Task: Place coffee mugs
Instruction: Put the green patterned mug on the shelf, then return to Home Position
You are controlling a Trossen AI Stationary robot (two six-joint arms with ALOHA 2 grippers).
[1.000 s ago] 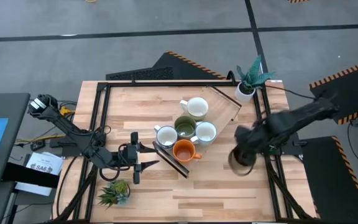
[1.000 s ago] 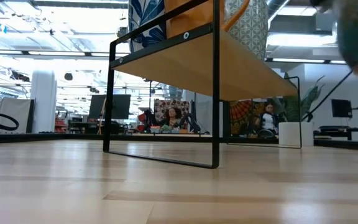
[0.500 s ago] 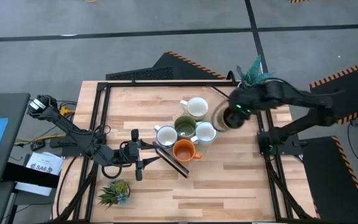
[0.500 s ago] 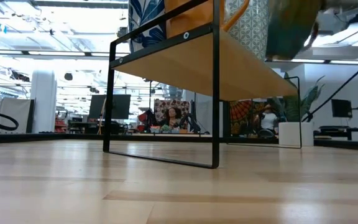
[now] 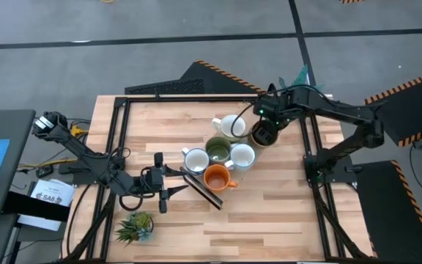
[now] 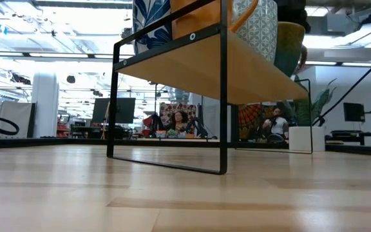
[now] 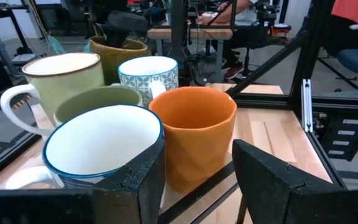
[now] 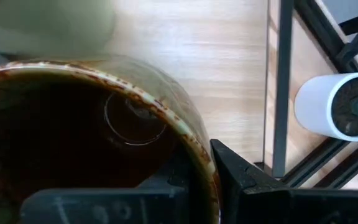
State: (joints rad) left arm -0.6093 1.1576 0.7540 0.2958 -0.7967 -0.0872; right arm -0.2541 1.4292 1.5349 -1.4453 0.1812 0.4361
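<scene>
1. At the table's left edge, the left gripper [image 5: 168,186] waits high over the wood with its jaws partly open and nothing between them. It sits where it did a second ago, facing the raised wooden shelf [image 5: 269,121].
2. Near the front left corner stands a small spiky plant [image 5: 135,226], untouched.
3. In the middle, five mugs cluster on the shelf: a blue-rimmed white mug [image 5: 195,159], an orange mug [image 5: 217,177], an olive green mug [image 5: 218,150], a patterned white mug [image 5: 242,155] and a cream mug [image 5: 231,126] behind them. None has shifted.
4. To their right, the right gripper [image 5: 268,126] grasps the dark brown mug [image 5: 264,136] by its rim, one finger inside. A second ago this mug hung out near the table's right edge; half a second ago it was nearer the shelf. Now it is over the shelf's right end, just beside the cream and patterned mugs.
5. I cannot tell whether its base touches the shelf yet. It looks like the last mug, so only setting down and letting go remain.
6. At the back right corner stands a white pot with teal leaves [image 5: 293,103].
</scene>
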